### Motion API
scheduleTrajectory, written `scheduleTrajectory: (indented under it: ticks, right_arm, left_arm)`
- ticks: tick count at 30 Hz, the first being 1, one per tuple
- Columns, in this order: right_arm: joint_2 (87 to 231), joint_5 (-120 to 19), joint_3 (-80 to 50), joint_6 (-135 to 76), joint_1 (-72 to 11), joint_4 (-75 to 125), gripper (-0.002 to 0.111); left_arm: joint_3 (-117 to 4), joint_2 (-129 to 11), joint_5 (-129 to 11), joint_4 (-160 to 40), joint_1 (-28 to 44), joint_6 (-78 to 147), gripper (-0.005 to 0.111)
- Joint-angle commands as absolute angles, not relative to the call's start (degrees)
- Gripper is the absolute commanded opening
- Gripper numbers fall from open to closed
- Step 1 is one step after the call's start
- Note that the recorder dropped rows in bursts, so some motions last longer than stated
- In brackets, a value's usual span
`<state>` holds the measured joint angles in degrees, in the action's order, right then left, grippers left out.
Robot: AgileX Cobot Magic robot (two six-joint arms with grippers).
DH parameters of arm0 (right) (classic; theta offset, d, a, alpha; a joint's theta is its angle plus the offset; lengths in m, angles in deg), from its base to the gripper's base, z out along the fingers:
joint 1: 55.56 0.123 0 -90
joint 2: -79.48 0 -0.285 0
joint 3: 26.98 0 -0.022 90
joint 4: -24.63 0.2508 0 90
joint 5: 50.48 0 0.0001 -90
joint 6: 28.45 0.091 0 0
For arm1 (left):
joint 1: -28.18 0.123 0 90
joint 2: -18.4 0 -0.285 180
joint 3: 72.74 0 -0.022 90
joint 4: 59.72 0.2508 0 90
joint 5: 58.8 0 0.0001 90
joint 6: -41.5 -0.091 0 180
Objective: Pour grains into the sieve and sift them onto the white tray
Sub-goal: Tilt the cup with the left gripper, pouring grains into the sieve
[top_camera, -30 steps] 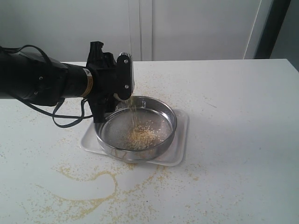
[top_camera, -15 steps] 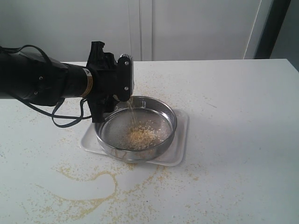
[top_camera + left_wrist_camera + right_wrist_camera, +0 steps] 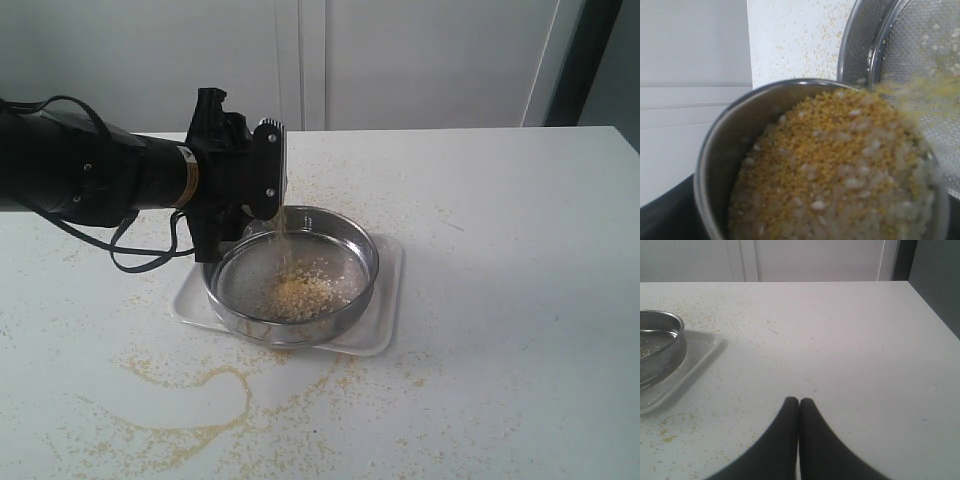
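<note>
Shiny metal sieve (image 3: 292, 331), smooth white tray (image 3: 387, 300)

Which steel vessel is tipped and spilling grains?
The small cup: it is tilted, with grains streaming over its lip. The wide sieve sits flat on the tray and catches them.

left arm (image 3: 90, 175) extends level from the left edge of the exterior view, wrist rolled so the left gripper (image 3: 262, 172) lies tipped on its side, jaws spread wide and clamped on a steel cup (image 3: 727, 135). right gripper (image 3: 799, 407) points forward and slightly down, closed right up, the two black halves pressed flat together
</note>
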<state>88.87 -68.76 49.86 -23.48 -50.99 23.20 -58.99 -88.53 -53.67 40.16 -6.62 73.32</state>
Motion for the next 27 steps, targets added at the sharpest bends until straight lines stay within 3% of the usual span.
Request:
scheduleTrajectory:
  ticks: [1,27]
  right_arm:
    - [88.50,-68.36,50.24,-23.53,-50.91,23.10,0.000]
    - [88.50,-68.36,50.24,-23.53,-50.91,23.10,0.000]
  left_arm:
    - [-59.53,-87.77,-54.36,40.22,-6.95,72.59,0.000]
    - [-59.66,-87.77,-56.03,40.22,-6.95,69.93,0.000]
